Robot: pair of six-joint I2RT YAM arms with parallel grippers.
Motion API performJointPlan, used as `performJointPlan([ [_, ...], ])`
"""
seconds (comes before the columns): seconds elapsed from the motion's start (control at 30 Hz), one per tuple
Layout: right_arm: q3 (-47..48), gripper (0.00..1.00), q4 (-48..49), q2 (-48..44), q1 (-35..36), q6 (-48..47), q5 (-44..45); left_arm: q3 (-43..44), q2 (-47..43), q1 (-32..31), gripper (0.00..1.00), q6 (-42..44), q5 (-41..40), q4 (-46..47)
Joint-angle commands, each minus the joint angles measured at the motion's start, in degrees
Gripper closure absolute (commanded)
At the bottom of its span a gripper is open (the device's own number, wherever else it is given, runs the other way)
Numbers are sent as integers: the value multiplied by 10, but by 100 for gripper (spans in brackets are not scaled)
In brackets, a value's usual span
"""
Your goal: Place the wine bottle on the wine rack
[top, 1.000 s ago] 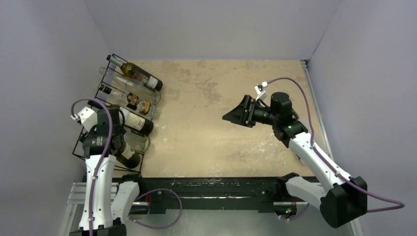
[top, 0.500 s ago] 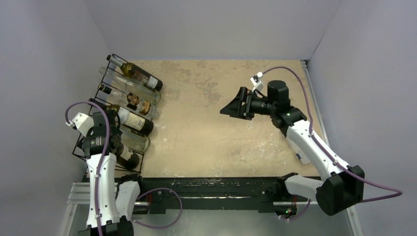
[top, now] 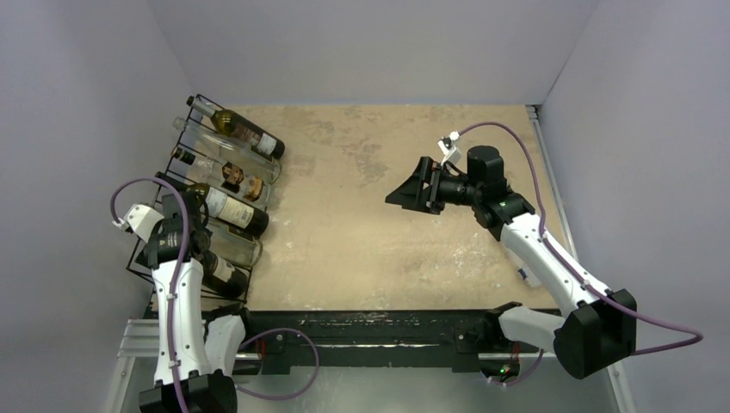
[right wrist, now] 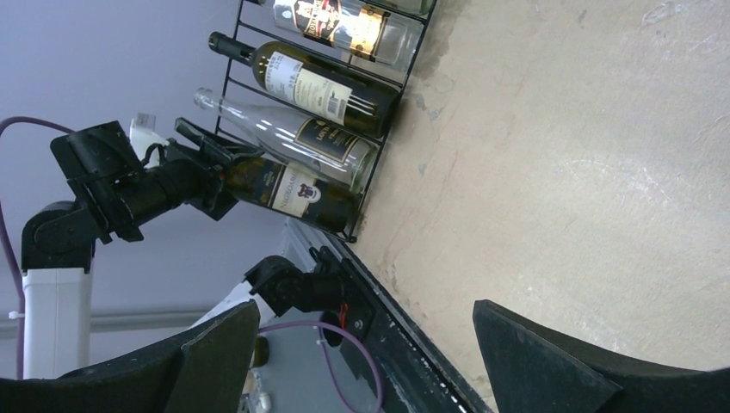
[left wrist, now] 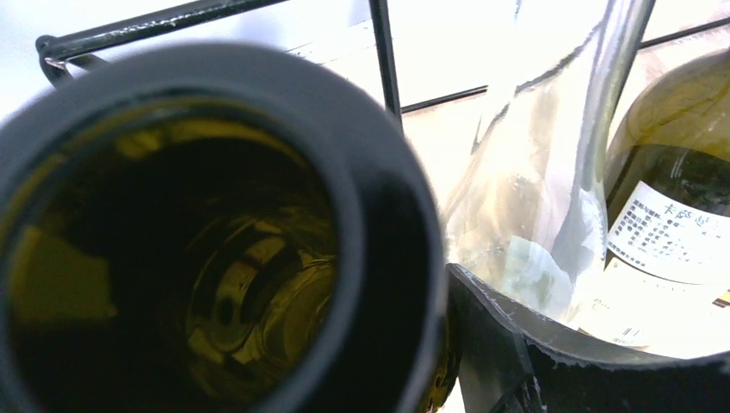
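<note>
Top external view shows the left arm rising from its base at the near left, forearm running straight toward the far side and the wrist bent to the right, so that the left gripper (top: 200, 251) reaches into the near end of the wine rack (top: 194, 97). The rack stands along the left edge of the tabletop (top: 387, 258) and several bottles lie side by side in it, their necks pointing left. The wine bottle (top: 222, 274), dark glass with a pale label, lies in the nearest slot, just beside a clear bottle (top: 234, 246) on its far side. In the right wrist view the left arm's fingers (right wrist: 200, 136) stand partway apart, one on each side of the bottle's neck, and no firm clamp on it can be made out. The left wrist view looks almost straight into the bottle's mouth, blurred and very close, with one finger at the lower right. The right arm stretches from the near right up over the tabletop, elbow out to the right, wrist turned left. The right gripper (top: 406, 188) hangs above the middle of the tabletop, well apart from the rack, its fingers (right wrist: 534, 366) spread wide with nothing between them.
</note>
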Motion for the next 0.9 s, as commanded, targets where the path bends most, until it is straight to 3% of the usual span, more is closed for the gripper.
performJointPlan([
  [0.0, -3, 1, 33, -6, 0, 1, -11, -1, 19, 7, 78, -30, 1, 23],
  [0.37, 2, 1, 42, 12, 0, -3, -18, -13, 32, 21, 58, -51, 31, 19],
  [0.4, 2, 1, 43, 14, 0, -4, -20, -12, 32, 22, 60, -52, 31, 17],
  [0.43, 4, 1, 43, 16, 0, -5, -20, -12, 33, 24, 53, -51, 31, 17],
  [0.87, 24, 1, 41, 34, 0, -13, -28, -7, 27, 28, 11, -47, 27, 15],
])
